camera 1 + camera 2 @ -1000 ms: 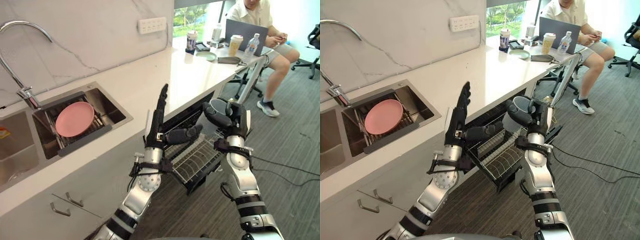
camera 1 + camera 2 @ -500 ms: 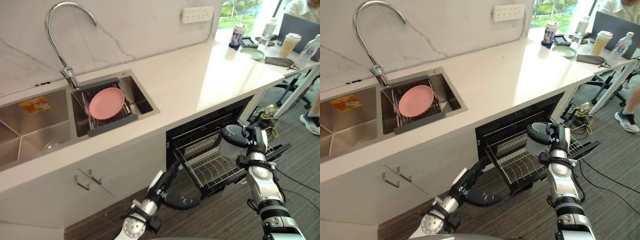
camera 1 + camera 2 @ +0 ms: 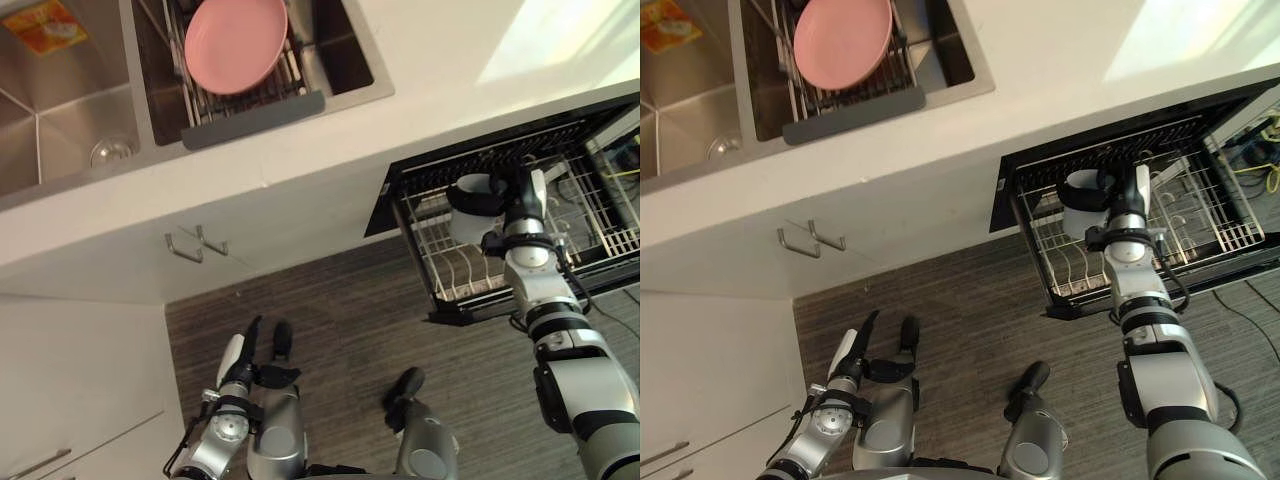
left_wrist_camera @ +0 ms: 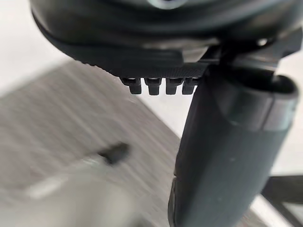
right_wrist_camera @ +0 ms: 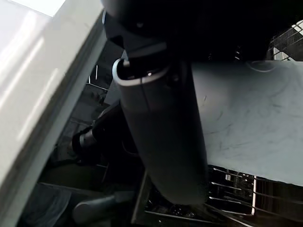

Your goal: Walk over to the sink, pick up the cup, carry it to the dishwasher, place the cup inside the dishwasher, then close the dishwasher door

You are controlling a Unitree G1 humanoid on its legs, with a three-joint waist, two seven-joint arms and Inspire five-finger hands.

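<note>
Pink plate on a rack, white worktop, cabinet fronts and a plank floor.
A round pink plate (image 3: 238, 42) lies tilted on a wire rack (image 3: 254, 118) whose dark grey front bar runs just below the plate's lower edge. Well to the left of the plate an orange label (image 3: 42, 22) lies on bare steel. The white worktop (image 3: 440, 50) stretches off to the right, with a bright patch of light near its far end. Beneath its edge, two small metal handles (image 3: 197, 243) sit side by side on a white cabinet front (image 3: 110, 265). The floor (image 3: 340, 320) below is laid in grey wood-grain planks.
</note>
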